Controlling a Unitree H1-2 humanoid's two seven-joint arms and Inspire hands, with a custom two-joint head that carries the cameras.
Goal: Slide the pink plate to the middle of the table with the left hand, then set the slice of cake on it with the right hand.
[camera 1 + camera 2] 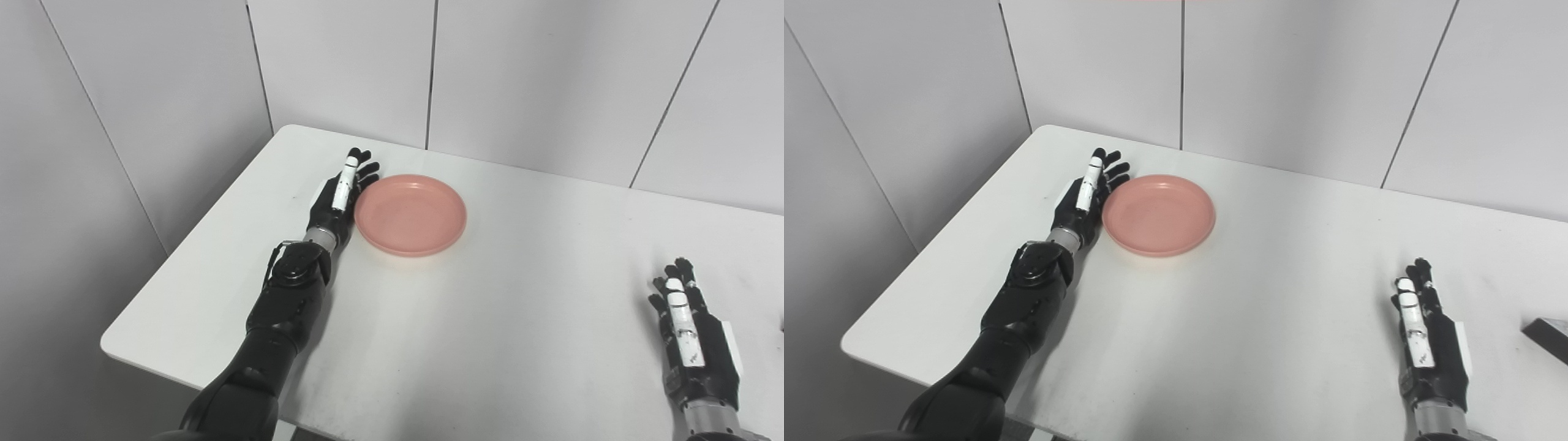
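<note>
two hands are over the white counter, and only one is near the work. the pink plate sits flat in the upper left of the frame, left of the counter's middle. the left hand stands on edge just to the plate's left, palm toward it, fingers straight and apart, holding nothing; the fingers touch or nearly touch the rim, and i cannot tell which.

the relation that matters: the plate lies directly to the right of the left hand, with the counter's middle further right and lower in the frame. so a push toward the lower right looks like what the slide calls for. the plate is round, with no long axis and no pointing direction, and its hollow faces up.

the right hand rests at the lower right of the frame, well apart from the plate, fingers extended and empty. a dark object cut by the right edge in the right eye view may be the cake, but too little shows to be sure.
</note>
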